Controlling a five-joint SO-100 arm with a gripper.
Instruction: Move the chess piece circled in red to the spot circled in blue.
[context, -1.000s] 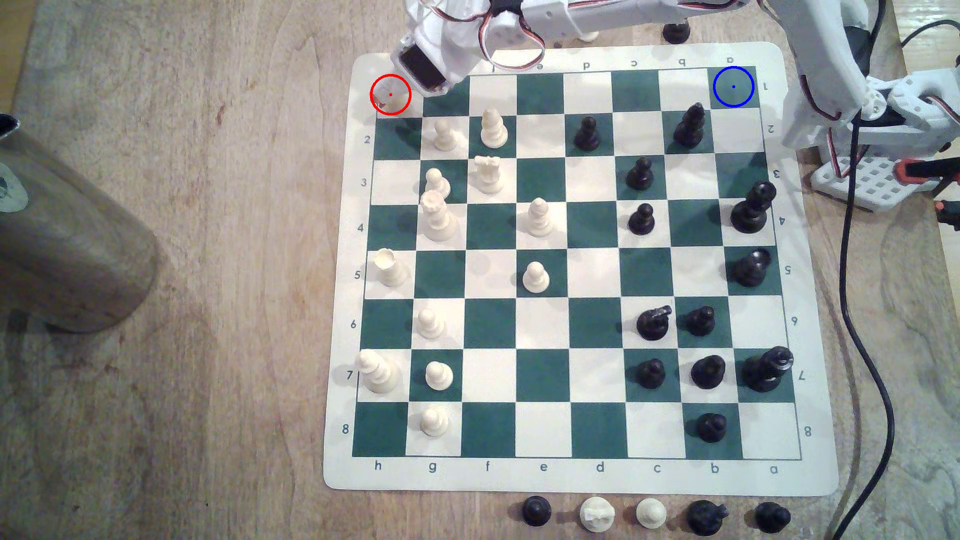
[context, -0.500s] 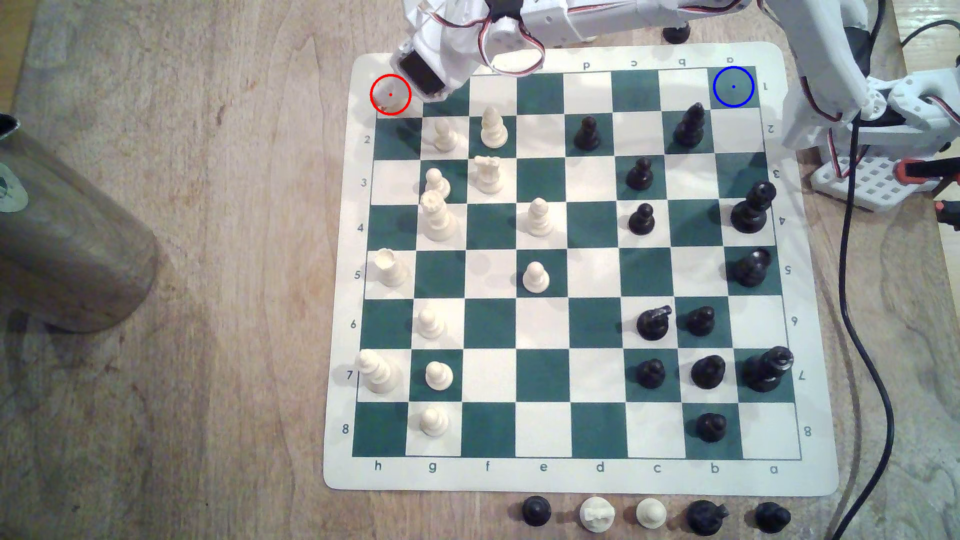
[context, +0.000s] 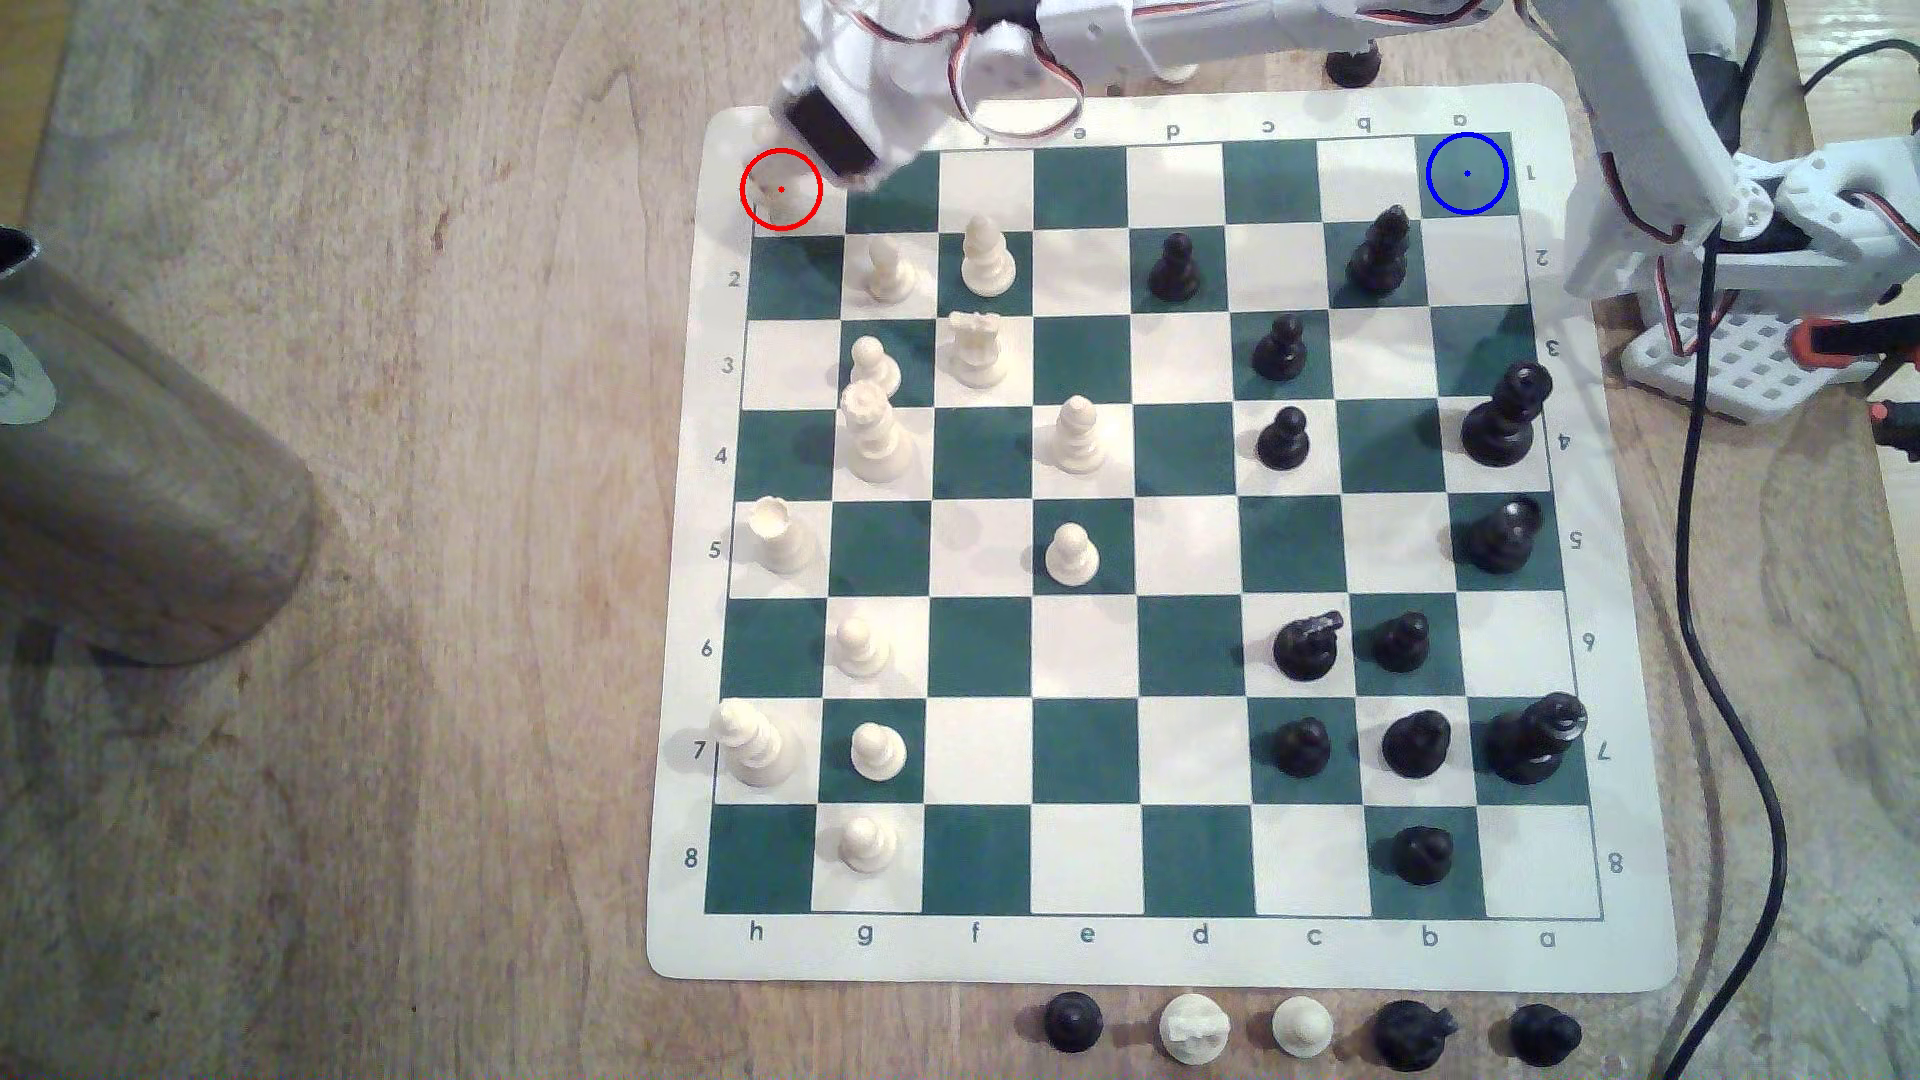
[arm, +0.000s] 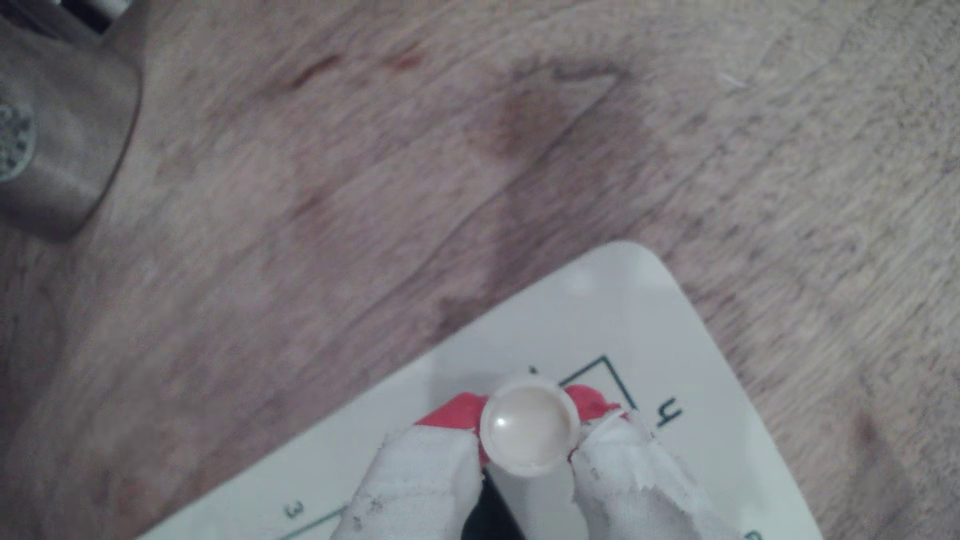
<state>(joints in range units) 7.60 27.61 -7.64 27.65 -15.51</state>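
Observation:
In the wrist view the cream rook (arm: 529, 430) shows end-on as a round disc, held between two white-taped fingers (arm: 421, 467) with red tips. My gripper (arm: 527, 431) is shut on it, above the board's pale corner margin by the letter h. From the exterior view my gripper (context: 774, 177) hangs over the red-ringed white corner square (context: 781, 213) at the board's far left, and the wrist covers most of the rook. The blue-ringed dark green square (context: 1467, 173) lies at the far right corner, with nothing on it.
A cream pawn (context: 888, 272) and a cream bishop (context: 985, 260) stand one row nearer than the red ring. A black bishop (context: 1380, 254) stands close to the blue ring. A metal cylinder (context: 135, 467) lies on the exterior view's left. Captured pieces (context: 1195, 1028) line the near edge.
My gripper head has shifted slightly to the exterior view's left and toward the board's far edge, still over the red-ringed corner. The other pieces have not moved.

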